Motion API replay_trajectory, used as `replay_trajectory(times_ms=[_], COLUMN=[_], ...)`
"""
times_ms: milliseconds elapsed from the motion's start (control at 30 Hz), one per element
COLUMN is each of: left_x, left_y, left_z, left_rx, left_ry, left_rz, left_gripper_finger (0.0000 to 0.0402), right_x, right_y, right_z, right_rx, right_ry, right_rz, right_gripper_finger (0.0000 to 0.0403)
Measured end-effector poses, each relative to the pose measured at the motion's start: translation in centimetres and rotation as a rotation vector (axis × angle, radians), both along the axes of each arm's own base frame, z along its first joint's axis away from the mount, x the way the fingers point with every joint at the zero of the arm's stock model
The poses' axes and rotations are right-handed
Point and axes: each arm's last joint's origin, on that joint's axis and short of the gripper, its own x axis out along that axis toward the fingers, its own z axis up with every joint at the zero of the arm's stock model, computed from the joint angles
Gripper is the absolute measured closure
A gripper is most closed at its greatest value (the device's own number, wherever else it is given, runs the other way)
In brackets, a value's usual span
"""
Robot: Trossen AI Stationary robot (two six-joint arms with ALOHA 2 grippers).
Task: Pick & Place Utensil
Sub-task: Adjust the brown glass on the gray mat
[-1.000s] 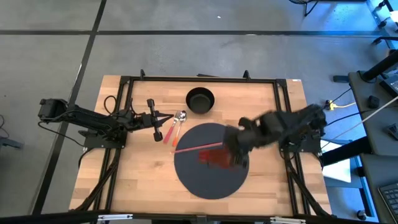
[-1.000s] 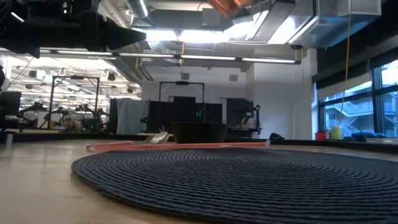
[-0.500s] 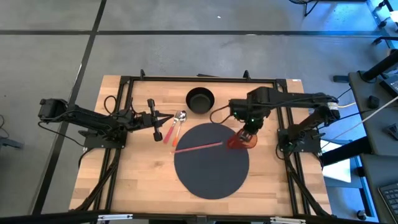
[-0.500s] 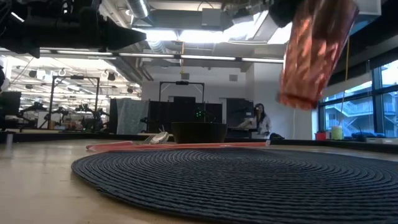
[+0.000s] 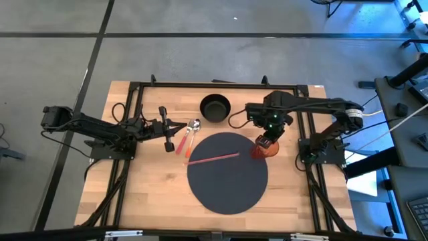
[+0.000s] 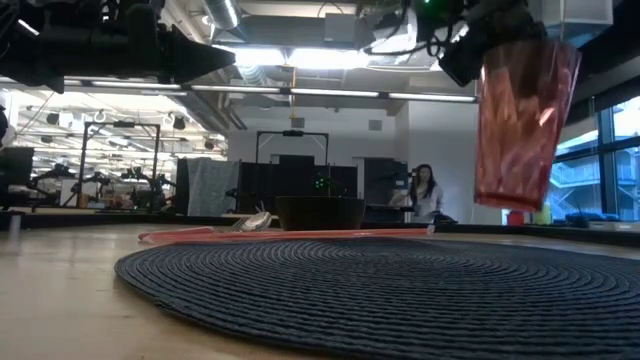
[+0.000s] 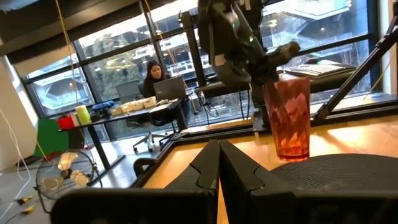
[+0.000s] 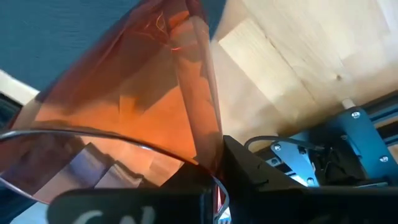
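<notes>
High view: red utensil (image 5: 212, 158) near-horizontal across mat (image 5: 227, 191).

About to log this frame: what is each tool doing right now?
Left tool: shut, holding nothing, parked near the spoon.
Right tool: shut on the red cup, gripping its rim.

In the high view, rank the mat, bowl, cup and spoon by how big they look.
1. Mat, by far the largest.
2. Bowl.
3. Cup and spoon: too close to rank; the cup is held above the table, nearer the camera.
</notes>
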Motion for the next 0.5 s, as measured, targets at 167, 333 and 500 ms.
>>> replay_trajectory(times_ms=[167,333,500], left_x=[0.0,0.0,0.0], left_y=[0.0,0.0,-0.1], left_z=[0.0,0.0,0.0], left_rx=[-0.001,-0.001,0.002], left_ry=[0.000,0.000,0.000], left_rz=[-0.001,-0.001,-0.018], left_gripper_finger=[0.0398,0.0398,0.0398], right_x=[0.3,0.9,1.5], right_y=[-0.2,-0.4,-0.7], right_z=[-1.1,-1.9,-2.8], right_rx=[-0.017,-0.020,-0.019], right_ry=[0.047,0.079,0.103], right_rz=[0.004,0.027,0.056], right_gripper_finger=[0.0385,0.0383,0.0382])
